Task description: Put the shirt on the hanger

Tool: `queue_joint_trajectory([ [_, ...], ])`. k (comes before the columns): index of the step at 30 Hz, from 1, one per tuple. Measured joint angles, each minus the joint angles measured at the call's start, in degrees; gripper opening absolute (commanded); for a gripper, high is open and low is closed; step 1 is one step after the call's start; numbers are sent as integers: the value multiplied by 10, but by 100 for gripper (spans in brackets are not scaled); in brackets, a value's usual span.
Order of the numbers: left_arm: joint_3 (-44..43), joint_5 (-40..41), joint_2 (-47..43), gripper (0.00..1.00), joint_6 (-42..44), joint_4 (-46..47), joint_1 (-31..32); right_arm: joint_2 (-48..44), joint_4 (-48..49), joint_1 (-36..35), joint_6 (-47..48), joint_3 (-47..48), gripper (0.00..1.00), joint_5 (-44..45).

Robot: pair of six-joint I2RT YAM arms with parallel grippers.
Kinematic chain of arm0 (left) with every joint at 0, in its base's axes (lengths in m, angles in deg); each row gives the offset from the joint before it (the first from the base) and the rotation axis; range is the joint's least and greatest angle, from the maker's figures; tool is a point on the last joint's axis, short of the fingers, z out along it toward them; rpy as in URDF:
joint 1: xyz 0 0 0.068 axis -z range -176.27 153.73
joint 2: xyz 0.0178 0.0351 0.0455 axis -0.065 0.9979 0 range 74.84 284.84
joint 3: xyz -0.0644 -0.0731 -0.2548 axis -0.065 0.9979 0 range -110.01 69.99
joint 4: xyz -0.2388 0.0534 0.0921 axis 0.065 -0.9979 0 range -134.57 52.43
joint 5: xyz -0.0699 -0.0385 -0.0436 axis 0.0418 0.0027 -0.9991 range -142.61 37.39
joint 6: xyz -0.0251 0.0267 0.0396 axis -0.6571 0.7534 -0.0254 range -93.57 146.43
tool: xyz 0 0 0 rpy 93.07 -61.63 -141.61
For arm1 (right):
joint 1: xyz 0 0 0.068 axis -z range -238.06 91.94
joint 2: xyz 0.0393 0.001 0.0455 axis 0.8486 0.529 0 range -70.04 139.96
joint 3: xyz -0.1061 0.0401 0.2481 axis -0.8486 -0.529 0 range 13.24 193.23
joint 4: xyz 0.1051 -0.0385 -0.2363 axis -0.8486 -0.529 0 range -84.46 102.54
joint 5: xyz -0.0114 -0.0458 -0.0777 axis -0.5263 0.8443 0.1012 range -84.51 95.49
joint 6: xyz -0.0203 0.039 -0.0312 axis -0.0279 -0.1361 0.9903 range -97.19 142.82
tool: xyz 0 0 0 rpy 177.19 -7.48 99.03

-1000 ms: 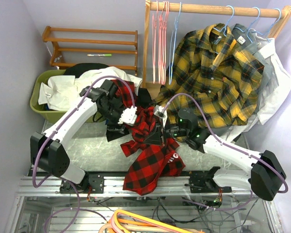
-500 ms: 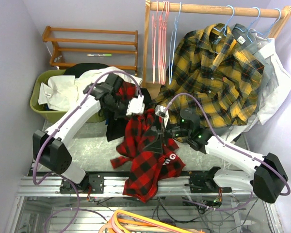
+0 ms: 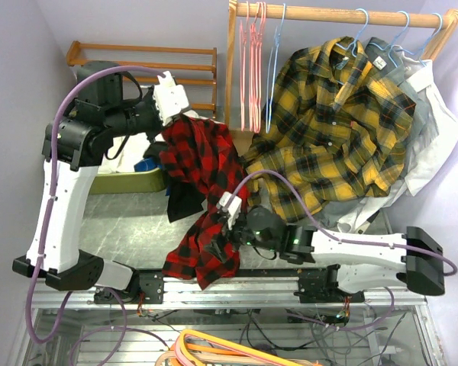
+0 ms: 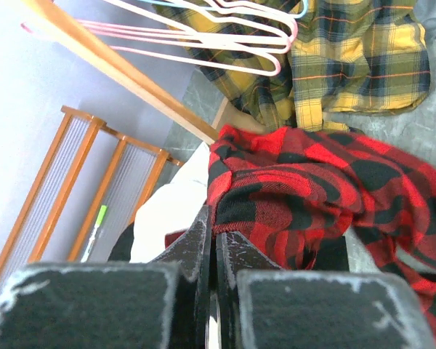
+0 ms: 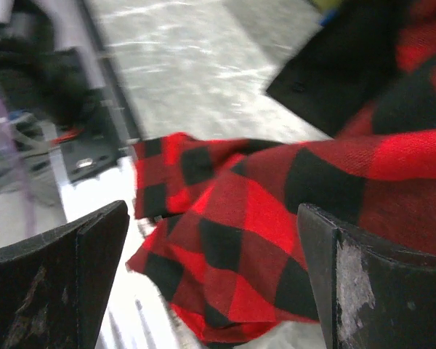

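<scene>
The red-and-black plaid shirt [image 3: 202, 171] hangs in the air from its top edge, and its lower end [image 3: 202, 259] drapes over the table's near edge. My left gripper [image 3: 182, 114] is raised high at the left and is shut on the shirt's top fold [image 4: 276, 182]; its jaws are pressed together [image 4: 216, 225]. My right gripper [image 3: 220, 227] is low beside the shirt's lower part, open. Plaid cloth [image 5: 276, 211] lies beyond its spread fingers [image 5: 214, 240], not between them. The light-blue wire hanger [image 3: 273, 69] hangs empty on the rail.
A wooden rail [image 3: 336, 14] holds pink hangers [image 3: 252, 61], a yellow plaid shirt [image 3: 336, 122] and a white shirt [image 3: 435, 130]. A green bin [image 3: 126, 181] stands at the left, a wooden rack [image 3: 137, 69] behind it. A black cloth [image 3: 185, 200] lies on the table [image 3: 122, 221].
My left gripper shut on the shirt and lifted it up and to the left. My right gripper let go, opened wide and dropped toward the table's near edge.
</scene>
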Motion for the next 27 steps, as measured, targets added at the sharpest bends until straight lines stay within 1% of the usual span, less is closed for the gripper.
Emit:
queue_joint_trajectory([
  [1, -7, 5, -3, 7, -10, -3, 0, 22, -5, -22, 1, 10, 100, 61],
  [2, -12, 10, -3, 7, -19, -6, 0, 38, -9, -31, 0, 17, 100, 103],
  [6, -19, 20, 2, 7, -43, -16, 0, 117, -30, -46, -16, 48, 100, 285],
  [7, -21, 21, 4, 7, -47, -20, 0, 131, -33, -46, -21, 53, 97, 314],
  [8, -22, 23, 5, 7, -52, -23, 0, 147, -36, -47, -24, 59, 90, 347],
  [9, -23, 25, 5, 7, -55, -26, 0, 160, -36, -47, -27, 64, 80, 375],
  [10, -27, 26, 5, 7, -58, -31, 0, 171, -36, -48, -28, 68, 65, 397],
  [11, -33, 27, 5, 7, -60, -37, 0, 182, -36, -48, -30, 71, 33, 419],
  [12, -39, 28, 5, 7, -61, -42, 0, 189, -36, -48, -28, 73, 7, 433],
  [13, -47, 30, 5, 7, -62, -45, 0, 194, -36, -48, -28, 76, 0, 447],
  [15, -64, 36, 5, 7, -65, -52, 0, 197, -33, -48, -29, 78, 0, 466],
  [18, -98, 66, 5, 7, -73, -60, 0, 182, -43, -42, -26, 80, 0, 491],
  [20, -121, 90, 4, 7, -76, -68, 3, 153, -59, -18, -25, 77, 0, 490],
  [22, -147, 113, 3, 7, -78, -77, 8, 99, -71, 57, -27, 69, 0, 471],
  [24, -175, 130, 3, 7, -80, -87, 16, 47, -65, 155, -27, 51, 0, 465],
  [26, -199, 136, 3, 7, -82, -96, 22, 20, -61, 231, -25, 40, 0, 465],
  [27, -213, 139, 2, 7, -83, -102, 25, 17, -57, 259, -24, 38, 17, 464],
])
